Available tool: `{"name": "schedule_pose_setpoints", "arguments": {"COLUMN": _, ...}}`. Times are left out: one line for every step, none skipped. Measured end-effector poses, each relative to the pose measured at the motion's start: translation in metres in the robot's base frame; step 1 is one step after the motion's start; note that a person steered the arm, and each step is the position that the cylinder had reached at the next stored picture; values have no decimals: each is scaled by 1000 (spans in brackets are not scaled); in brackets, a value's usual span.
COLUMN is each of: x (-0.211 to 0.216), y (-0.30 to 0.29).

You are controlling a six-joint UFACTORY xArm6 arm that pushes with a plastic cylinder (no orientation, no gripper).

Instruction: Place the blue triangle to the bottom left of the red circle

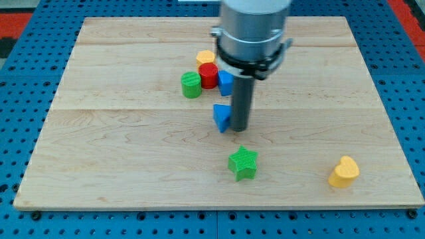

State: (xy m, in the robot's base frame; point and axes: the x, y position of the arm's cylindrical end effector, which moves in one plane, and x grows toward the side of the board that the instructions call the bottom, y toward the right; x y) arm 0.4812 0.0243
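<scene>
The blue triangle [220, 117] lies near the board's middle, partly hidden by my rod. My tip [238, 128] touches its right side. The red circle [208, 75] stands above it in a cluster, with a green cylinder [190, 85] on its left, a yellow hexagon [205, 58] above it and a blue cube [225, 82] on its right, partly hidden by the rod. The blue triangle is below and slightly right of the red circle, a short gap apart from the cluster.
A green star [243, 163] lies below the tip. A yellow heart [344, 172] lies at the view's lower right. The wooden board [106, 146] sits on a blue pegboard. The red star seen earlier is hidden behind the arm.
</scene>
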Motion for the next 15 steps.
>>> {"name": "schedule_pose_setpoints", "arguments": {"x": -10, "y": -4}}
{"name": "schedule_pose_setpoints", "arguments": {"x": 8, "y": -26}}
{"name": "schedule_pose_setpoints", "arguments": {"x": 12, "y": -59}}
{"name": "schedule_pose_setpoints", "arguments": {"x": 2, "y": -90}}
{"name": "schedule_pose_setpoints", "arguments": {"x": -13, "y": -62}}
{"name": "schedule_pose_setpoints", "arguments": {"x": -27, "y": -46}}
{"name": "schedule_pose_setpoints", "arguments": {"x": -42, "y": -42}}
{"name": "schedule_pose_setpoints", "arguments": {"x": -42, "y": -42}}
{"name": "schedule_pose_setpoints", "arguments": {"x": -12, "y": -40}}
{"name": "schedule_pose_setpoints", "arguments": {"x": 2, "y": -6}}
{"name": "schedule_pose_setpoints", "arguments": {"x": -23, "y": 14}}
{"name": "schedule_pose_setpoints", "arguments": {"x": -21, "y": 50}}
{"name": "schedule_pose_setpoints", "arguments": {"x": -33, "y": 61}}
{"name": "schedule_pose_setpoints", "arguments": {"x": -32, "y": 36}}
{"name": "schedule_pose_setpoints", "arguments": {"x": -43, "y": 55}}
